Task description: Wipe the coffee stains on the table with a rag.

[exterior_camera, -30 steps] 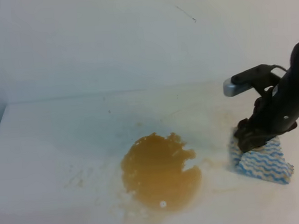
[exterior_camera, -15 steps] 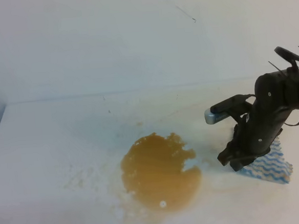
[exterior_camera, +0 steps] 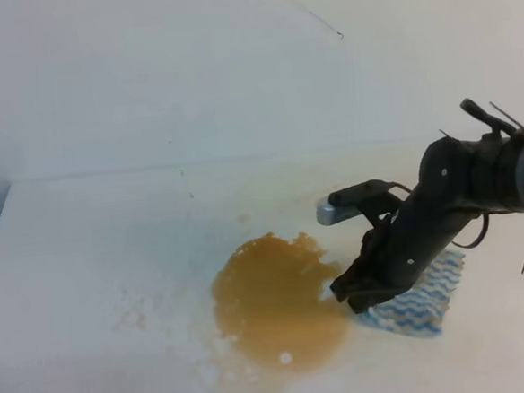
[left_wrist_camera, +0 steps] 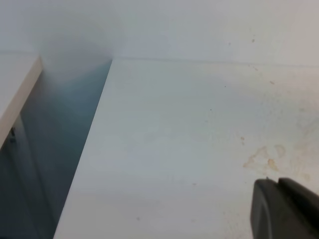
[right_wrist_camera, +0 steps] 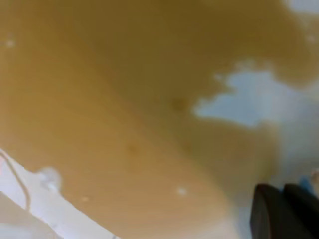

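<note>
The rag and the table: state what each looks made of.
The rag: thin woven cloth, likely; blue-white wavy stripes, limp and lying flat. The table: smooth matte white board, perhaps laminate; coffee pools on it unabsorbed.

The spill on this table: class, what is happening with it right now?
The right gripper is shut on a blue-and-white striped rag and holds it low on the white table, right at the right edge of the amber coffee stain. The puddle looks whole, so the wiping has barely begun, if at all. Only the tip of the left gripper shows in its own wrist view, over a faintly speckled part of the table and away from the spill.
</note>
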You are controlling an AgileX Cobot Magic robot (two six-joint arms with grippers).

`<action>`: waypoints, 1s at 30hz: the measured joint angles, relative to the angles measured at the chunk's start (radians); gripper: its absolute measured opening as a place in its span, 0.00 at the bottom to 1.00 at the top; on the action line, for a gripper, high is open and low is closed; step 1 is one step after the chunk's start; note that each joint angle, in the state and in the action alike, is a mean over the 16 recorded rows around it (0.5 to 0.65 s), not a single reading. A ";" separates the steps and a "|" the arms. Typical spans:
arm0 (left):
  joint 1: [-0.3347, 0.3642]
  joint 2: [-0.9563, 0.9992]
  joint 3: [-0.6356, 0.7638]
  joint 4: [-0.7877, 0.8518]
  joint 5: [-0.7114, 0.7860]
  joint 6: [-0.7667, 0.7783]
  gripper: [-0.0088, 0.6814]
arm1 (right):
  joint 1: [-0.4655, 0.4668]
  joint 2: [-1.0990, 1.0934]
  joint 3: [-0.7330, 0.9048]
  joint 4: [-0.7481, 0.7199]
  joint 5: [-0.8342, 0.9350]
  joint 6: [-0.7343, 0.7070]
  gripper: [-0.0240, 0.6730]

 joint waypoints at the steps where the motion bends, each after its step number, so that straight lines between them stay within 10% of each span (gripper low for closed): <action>1: 0.000 0.000 0.000 0.000 0.000 0.000 0.01 | 0.010 0.005 -0.003 0.029 -0.004 -0.015 0.06; 30: 0.000 0.000 0.000 0.000 0.000 0.000 0.01 | 0.242 0.263 -0.419 0.356 0.084 -0.113 0.06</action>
